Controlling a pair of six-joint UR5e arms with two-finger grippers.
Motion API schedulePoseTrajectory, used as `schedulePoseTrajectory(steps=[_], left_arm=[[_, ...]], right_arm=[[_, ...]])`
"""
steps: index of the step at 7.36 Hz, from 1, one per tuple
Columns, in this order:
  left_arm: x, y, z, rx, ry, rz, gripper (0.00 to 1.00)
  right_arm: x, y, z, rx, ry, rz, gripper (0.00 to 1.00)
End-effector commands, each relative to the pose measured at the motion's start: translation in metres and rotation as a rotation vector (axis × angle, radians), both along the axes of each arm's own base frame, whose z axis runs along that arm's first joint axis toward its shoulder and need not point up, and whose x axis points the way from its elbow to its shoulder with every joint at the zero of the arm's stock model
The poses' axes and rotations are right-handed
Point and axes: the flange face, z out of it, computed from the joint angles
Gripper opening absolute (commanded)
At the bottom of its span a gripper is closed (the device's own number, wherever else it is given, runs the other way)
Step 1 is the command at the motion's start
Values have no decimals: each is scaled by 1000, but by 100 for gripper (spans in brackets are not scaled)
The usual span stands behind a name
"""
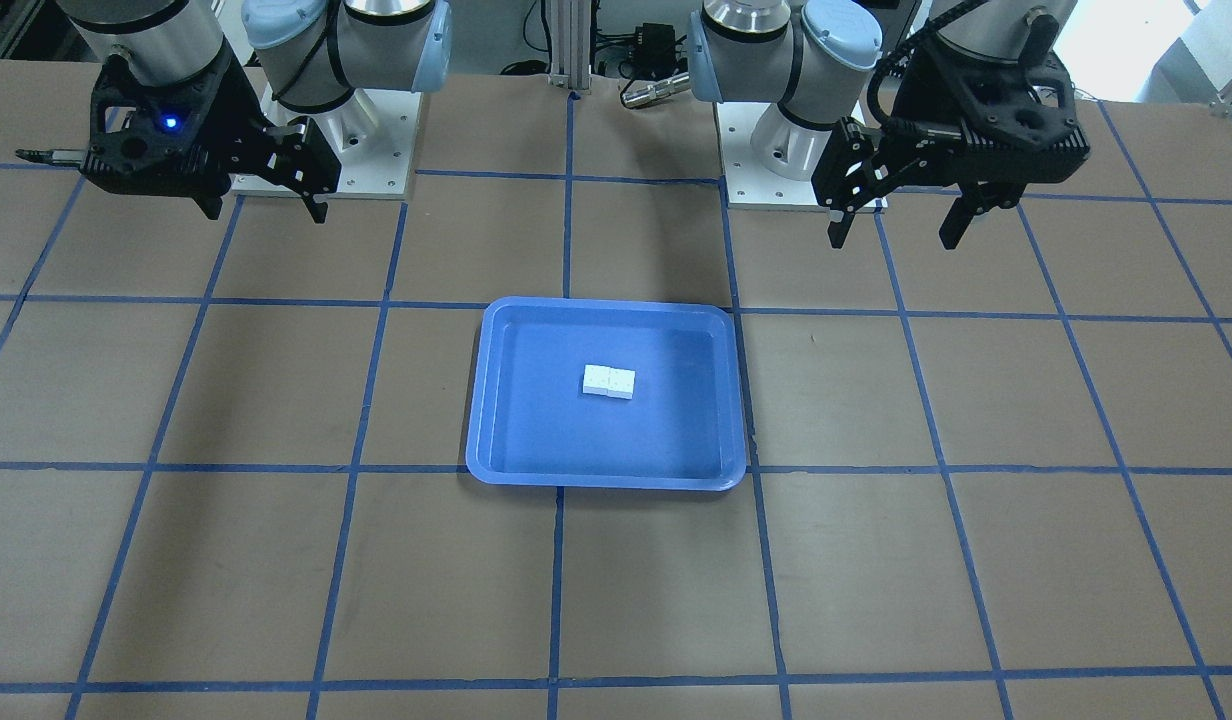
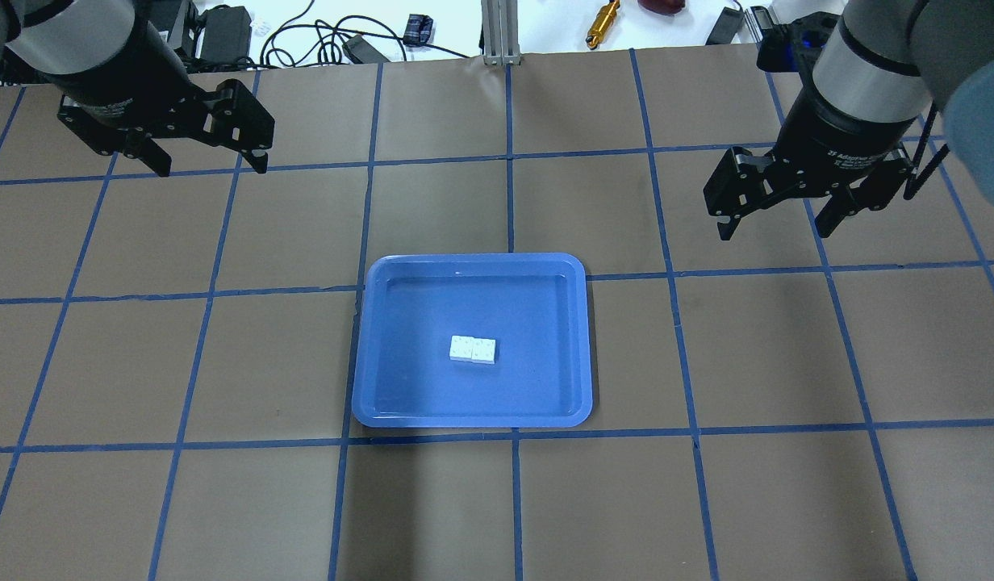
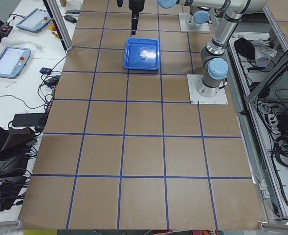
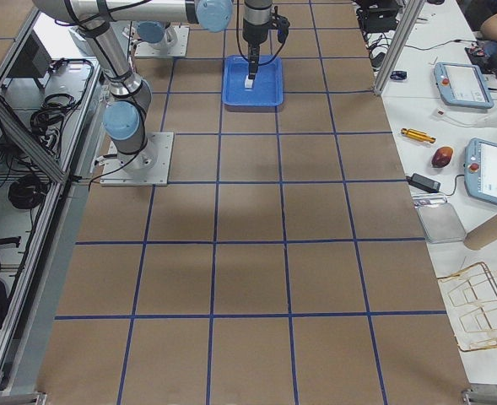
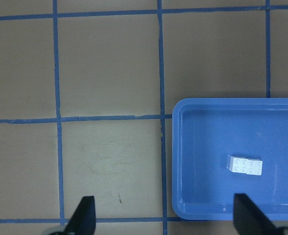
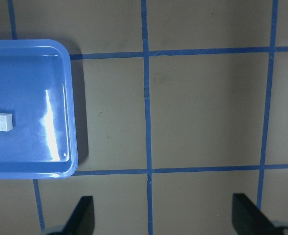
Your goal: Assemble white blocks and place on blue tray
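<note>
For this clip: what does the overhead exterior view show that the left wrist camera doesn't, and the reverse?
Only overhead: the right gripper, open and off to one side, the whole blue tray, and cables past the far edge.
Only left wrist: a close look straight down between two fingertips, with the tray cut off at the picture's right edge.
Both: the white blocks, joined and lying in the tray; the left gripper open and holding nothing.

A robotics lab: two arms (image 3: 216,44) bolted to a brown tabletop (image 3: 144,152) gridded with blue tape (image 3: 125,105), teach pendants (image 3: 7,61) on the white bench (image 3: 16,93) at left, cable bundles (image 3: 285,147) and aluminium framing (image 3: 276,72) at right.
</note>
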Motion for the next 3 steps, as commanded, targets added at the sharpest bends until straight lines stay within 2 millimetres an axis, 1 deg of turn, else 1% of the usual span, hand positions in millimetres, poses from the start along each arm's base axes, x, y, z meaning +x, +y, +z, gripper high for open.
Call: schedulePoseTrajectory(steps=[1,2,3], left_arm=[[2,-17,-13,16,0,4,100],[2,-19,-12,10,2,3,100],[2,-28,-3,-8,2,3,100]], right_arm=[[0,0,-1,3,5,-32,100],[0,0,0,2,5,-32,100],[0,0,0,2,5,-32,100]])
